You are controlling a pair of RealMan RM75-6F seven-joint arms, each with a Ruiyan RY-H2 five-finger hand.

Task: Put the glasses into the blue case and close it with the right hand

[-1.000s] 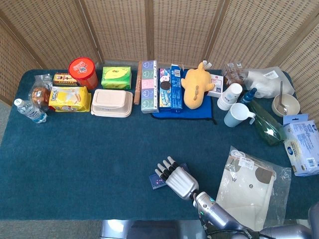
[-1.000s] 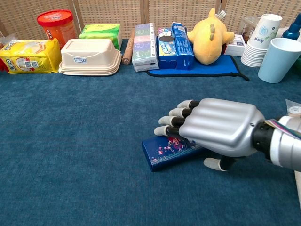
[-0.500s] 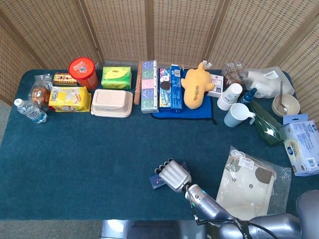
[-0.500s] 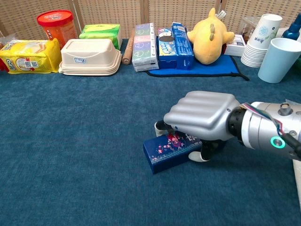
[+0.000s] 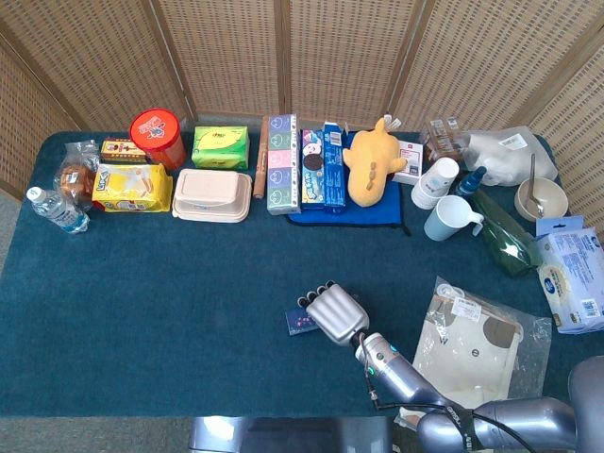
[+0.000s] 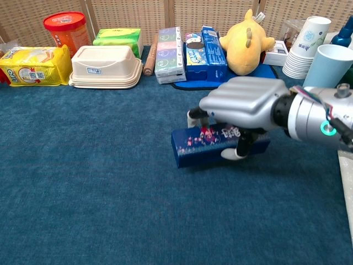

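The blue case (image 6: 205, 148) (image 5: 300, 324), dark blue with a small floral print, looks closed and lies lengthwise at the table's front centre. My right hand (image 6: 242, 105) (image 5: 332, 313) arches over its right part, palm down. The fingers curl over the far edge and the thumb presses the near side, so the hand grips the case. In the chest view the case seems raised slightly off the cloth. No glasses show in either view. My left hand does not show in either view.
Along the back stand a red canister (image 5: 157, 136), a beige lunch box (image 5: 211, 194), tissue boxes (image 6: 169, 54), a yellow plush (image 6: 245, 42), paper cups (image 6: 306, 47) and a blue mug (image 6: 329, 69). A bagged white item (image 5: 472, 354) lies right of the hand.
My right hand went from flat over the case to curled around it, then carried it a little away from the front edge and seemingly upward.
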